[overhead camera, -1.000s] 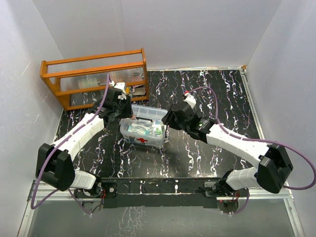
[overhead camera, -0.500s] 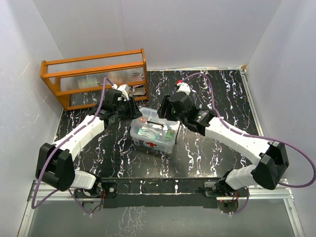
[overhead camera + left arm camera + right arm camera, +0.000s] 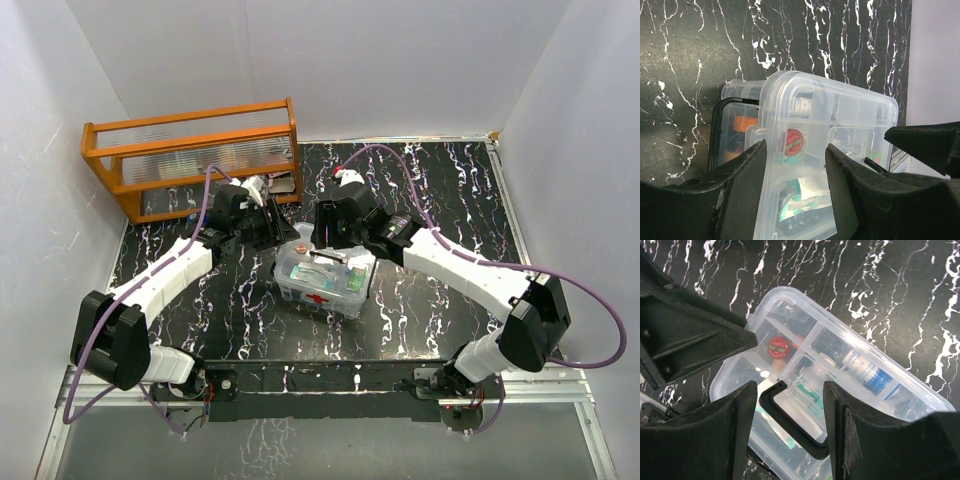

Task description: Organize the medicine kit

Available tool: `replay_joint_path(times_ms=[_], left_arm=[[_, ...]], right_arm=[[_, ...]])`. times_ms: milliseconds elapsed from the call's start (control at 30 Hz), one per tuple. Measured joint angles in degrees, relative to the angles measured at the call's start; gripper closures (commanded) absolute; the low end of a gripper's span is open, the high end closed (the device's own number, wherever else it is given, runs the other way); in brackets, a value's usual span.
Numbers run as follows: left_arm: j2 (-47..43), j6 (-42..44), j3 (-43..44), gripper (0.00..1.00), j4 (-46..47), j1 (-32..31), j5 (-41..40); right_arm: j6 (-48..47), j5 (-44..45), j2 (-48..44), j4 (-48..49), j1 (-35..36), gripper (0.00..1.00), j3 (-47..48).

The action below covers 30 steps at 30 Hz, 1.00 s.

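Note:
The medicine kit (image 3: 322,286) is a clear box with a red cross on its front, its clear lid on, standing mid-table. Bottles and packets show through the lid. My left gripper (image 3: 283,228) is at the kit's back left end. In the left wrist view (image 3: 796,147) its jaws are open, with part of the lid (image 3: 840,115) between them. My right gripper (image 3: 330,238) hangs over the kit's back edge. In the right wrist view (image 3: 790,390) it is open, its fingers either side of the dark handle (image 3: 790,422) lying on the kit (image 3: 855,365).
An orange wooden rack (image 3: 190,155) with ribbed clear panels stands at the back left. Small items (image 3: 285,183) lie by its right end. White walls close in the table on three sides. The left gripper's fingers (image 3: 685,335) show in the right wrist view.
The kit has slid right and toward the front, turning a little. The left gripper has moved with it; the right gripper has swung left over the lid.

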Motion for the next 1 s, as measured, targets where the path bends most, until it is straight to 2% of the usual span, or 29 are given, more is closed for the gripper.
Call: replay_joint_path(times_ms=[200,367,500,633,733,1000], left_arm=[[-1.3,1.1,0.6,0.38,-2.4,-0.8,-1.6],[-3.4,3.8,0.8,0.29,-9.5,-0.7,-7.2],[-4.1,4.8,0.3,0.19,-12.8,0.9,-10.8],[-6.3,5.2,-1.0,0.02,-13.4,2.8,-13.2],[-6.8,5.3,-2.5,0.01,-12.5,3.9,-13.6],[-6.8,5.8,-6.6,0.01,-7.6,5.6,-9.3]], right_arm=[[-4.3,-8.8,-1.0,1.4,0.0,0.53,-0.2],[-5.9,-20.0,-3.0,6.0,0.0,0.54,-2.6],[-5.9,-24.5,-3.2,7.5,0.1,0.55,-4.6],[-5.7,-24.7,-2.6,7.0,0.1,0.56,-5.0],[-5.6,-22.8,-2.0,6.5,0.1,0.56,-5.0],[-4.7,-10.6,0.9,1.6,0.1,0.53,-3.2]])
